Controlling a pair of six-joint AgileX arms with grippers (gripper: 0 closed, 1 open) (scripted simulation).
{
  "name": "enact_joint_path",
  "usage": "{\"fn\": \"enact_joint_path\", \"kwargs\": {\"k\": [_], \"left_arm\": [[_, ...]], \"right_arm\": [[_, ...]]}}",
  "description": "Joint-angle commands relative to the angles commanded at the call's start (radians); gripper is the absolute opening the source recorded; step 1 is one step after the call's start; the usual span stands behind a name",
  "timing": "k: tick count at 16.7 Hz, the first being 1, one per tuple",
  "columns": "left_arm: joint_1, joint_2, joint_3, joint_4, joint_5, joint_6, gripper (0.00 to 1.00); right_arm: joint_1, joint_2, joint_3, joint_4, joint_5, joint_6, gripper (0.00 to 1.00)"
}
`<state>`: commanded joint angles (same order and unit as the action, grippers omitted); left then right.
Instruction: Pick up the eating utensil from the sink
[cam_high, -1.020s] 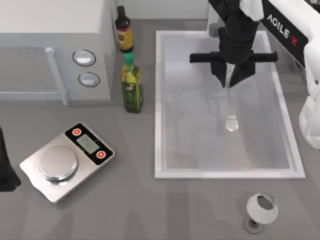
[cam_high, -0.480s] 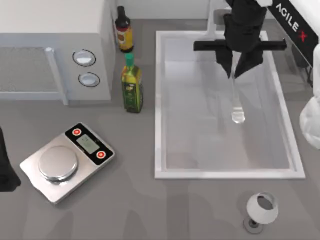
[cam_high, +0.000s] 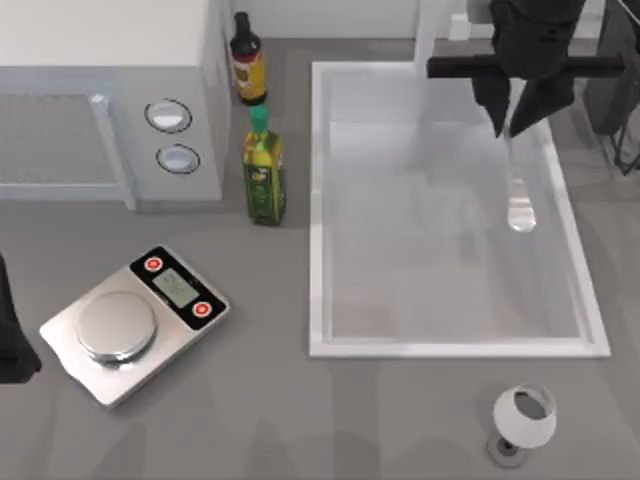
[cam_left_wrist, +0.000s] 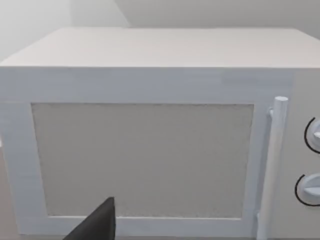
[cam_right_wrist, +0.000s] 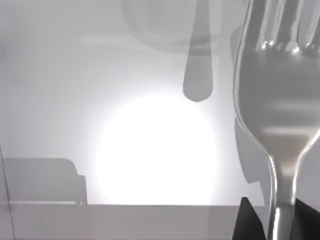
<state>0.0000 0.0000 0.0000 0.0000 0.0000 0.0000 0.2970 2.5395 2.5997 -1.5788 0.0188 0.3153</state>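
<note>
1. The right gripper (cam_high: 520, 118) hangs over the far right part of the sink (cam_high: 317, 210), in the top view near the basin's right rim and toward its back edge, with the white faucet (cam_high: 430, 35) just to its left.
2. Its jaws are pinched on the fork (cam_high: 519, 190). The right wrist view shows the fork (cam_right_wrist: 276, 110) running out from between the two dark fingers (cam_right_wrist: 246, 220).
3. The fork hangs from the jaws instead of lying on the basin floor; judging by its dark shadow on the white bottom in the right wrist view, it is lifted clear.
4. Its long axis runs away from the jaws toward the front of the sink in the top view, nearly parallel to the right rim and close inside it.
5. The relation that matters: the free end sits near that rim, so a further move should carry the fork up and keep it from swinging against the raised edge.
6. The left gripper (cam_left_wrist: 95, 225) is parked at the surface's left edge, facing the microwave (cam_left_wrist: 150, 135), well apart from the sink. I cannot tell how its jaws stand.
</note>
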Motion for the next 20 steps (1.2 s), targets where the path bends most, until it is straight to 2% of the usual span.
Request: {"fn": "enact_joint_path", "kwargs": {"k": [7, 10, 13, 20], "left_arm": [[0.000, 0.000, 0.000, 0.000, 0.000, 0.000, 1.00], [0.000, 0.000, 0.000, 0.000, 0.000, 0.000, 1.00], [0.000, 0.000, 0.000, 0.000, 0.000, 0.000, 1.00], [0.000, 0.000, 0.000, 0.000, 0.000, 0.000, 1.00]], "right_arm": [[-0.098, -0.408, -0.585, 0.111, -0.012, -0.100, 0.00], [-0.132, -0.547, -0.761, 0.148, -0.016, -0.135, 0.00], [-0.150, -0.622, -0.842, 0.167, -0.018, -0.153, 0.00], [-0.146, -0.622, -0.861, 0.182, -0.017, -0.153, 0.00]]}}
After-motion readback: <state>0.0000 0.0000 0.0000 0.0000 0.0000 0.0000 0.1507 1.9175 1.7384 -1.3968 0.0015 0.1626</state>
